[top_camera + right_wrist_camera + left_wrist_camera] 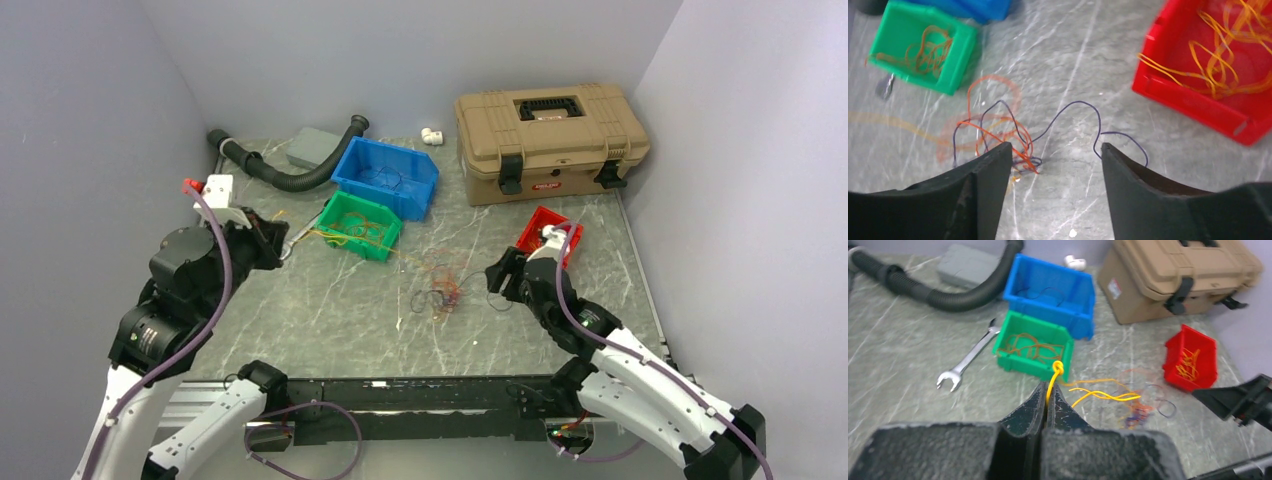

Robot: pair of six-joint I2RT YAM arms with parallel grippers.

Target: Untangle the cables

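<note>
Grey tabletop point(330, 320), left tool point(1048, 390) pinching yellow cable point(1057, 369), right tool point(1055, 155) over tangle point(998, 131)

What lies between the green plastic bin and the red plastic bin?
A loose tangle of thin orange, red and dark purple cables on the table, clearest in the right wrist view.

plain pale lavender walls point(400, 60) on three sides; grey-green marbled tabletop point(330, 310); soft even light.
</note>
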